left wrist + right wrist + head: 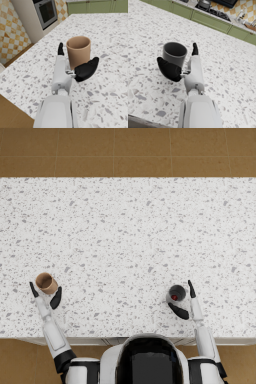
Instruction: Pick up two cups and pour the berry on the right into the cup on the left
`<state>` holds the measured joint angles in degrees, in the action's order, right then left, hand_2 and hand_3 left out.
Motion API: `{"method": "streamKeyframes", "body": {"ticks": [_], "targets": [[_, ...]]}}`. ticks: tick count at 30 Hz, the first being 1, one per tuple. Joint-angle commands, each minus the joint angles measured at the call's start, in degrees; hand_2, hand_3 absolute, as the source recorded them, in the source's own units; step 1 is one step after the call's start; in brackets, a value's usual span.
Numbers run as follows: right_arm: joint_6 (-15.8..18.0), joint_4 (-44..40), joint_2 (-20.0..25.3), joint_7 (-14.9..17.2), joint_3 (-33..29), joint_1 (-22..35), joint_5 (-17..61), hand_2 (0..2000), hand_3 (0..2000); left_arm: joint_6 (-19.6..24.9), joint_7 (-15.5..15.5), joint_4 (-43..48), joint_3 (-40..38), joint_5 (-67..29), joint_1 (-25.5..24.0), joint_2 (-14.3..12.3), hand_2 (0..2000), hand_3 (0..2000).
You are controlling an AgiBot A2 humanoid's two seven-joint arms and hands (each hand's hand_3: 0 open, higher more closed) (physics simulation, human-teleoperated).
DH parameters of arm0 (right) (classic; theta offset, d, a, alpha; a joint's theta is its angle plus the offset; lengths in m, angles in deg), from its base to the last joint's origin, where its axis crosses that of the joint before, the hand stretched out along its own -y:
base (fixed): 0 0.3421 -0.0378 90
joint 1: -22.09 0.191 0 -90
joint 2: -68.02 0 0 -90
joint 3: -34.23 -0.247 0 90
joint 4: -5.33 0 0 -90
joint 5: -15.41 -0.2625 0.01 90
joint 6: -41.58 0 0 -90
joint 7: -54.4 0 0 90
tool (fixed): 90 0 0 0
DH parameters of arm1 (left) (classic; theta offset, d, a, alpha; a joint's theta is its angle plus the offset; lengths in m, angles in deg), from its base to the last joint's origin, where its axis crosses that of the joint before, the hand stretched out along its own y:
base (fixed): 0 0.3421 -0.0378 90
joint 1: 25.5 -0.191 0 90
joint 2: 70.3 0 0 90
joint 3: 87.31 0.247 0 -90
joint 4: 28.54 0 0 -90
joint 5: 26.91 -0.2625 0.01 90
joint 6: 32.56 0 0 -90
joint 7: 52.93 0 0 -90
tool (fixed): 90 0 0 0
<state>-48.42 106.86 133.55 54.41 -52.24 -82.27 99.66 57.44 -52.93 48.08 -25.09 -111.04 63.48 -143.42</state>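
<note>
A tan cup [46,283] [78,51] stands upright at the front left of the speckled counter [125,238]. My left hand [45,297] [75,68] is spread around it, thumb on one side and fingers on the other, not closed on it. At the front right stands a dark grey cup [177,292] [174,53] with a red berry [174,297] inside. My right hand [186,304] [179,70] brackets it the same way, with the thumb low against the cup's side. The right wrist view does not show the berry.
The counter's front edge [125,338] runs just before both hands. Brown tiled floor [125,150] lies beyond the far edge. An oven [46,11] and green cabinets [210,21] stand well behind the counter.
</note>
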Motion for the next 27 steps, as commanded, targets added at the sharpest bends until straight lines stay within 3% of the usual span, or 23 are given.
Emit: {"method": "streamKeyframes", "body": {"ticks": [1,9,23,24,25,27], "targets": [[0.0,-3.07,0.53,0.0,-0.01,1.41,0.0,0,0,0.0,0.0,-3.57,0.18,0.0,2.54,0.93,0,0],[1.73,-6.79,2.42,-0.11,1.64,4.24,-0.02,0,0,-0.18,-0.05,-7.37,0.99,0.0,5.4,1.15,0,0],[1.41,-9.32,4.78,-0.01,2.61,6.18,-0.03,0,0,-0.64,-0.37,-17.73,3.84,-0.04,12.11,2.67,0,0],[1.29,-9.48,4.8,0.01,1.95,5.87,-0.03,1361,327,-0.46,-0.44,-18.17,3.41,-0.03,12.19,2.72,1361,327],[1.96,-9.02,4.91,-0.05,1.69,5.81,-0.03,2000,653,0.41,-0.48,-17.9,3.39,-0.06,11.92,2.73,2000,653],[3.35,-8.94,5.03,0.04,0.85,5.69,-0.01,2000,1280,1.21,-0.52,-18.89,3.78,-0.13,12.31,3.24,2000,1280]]}}
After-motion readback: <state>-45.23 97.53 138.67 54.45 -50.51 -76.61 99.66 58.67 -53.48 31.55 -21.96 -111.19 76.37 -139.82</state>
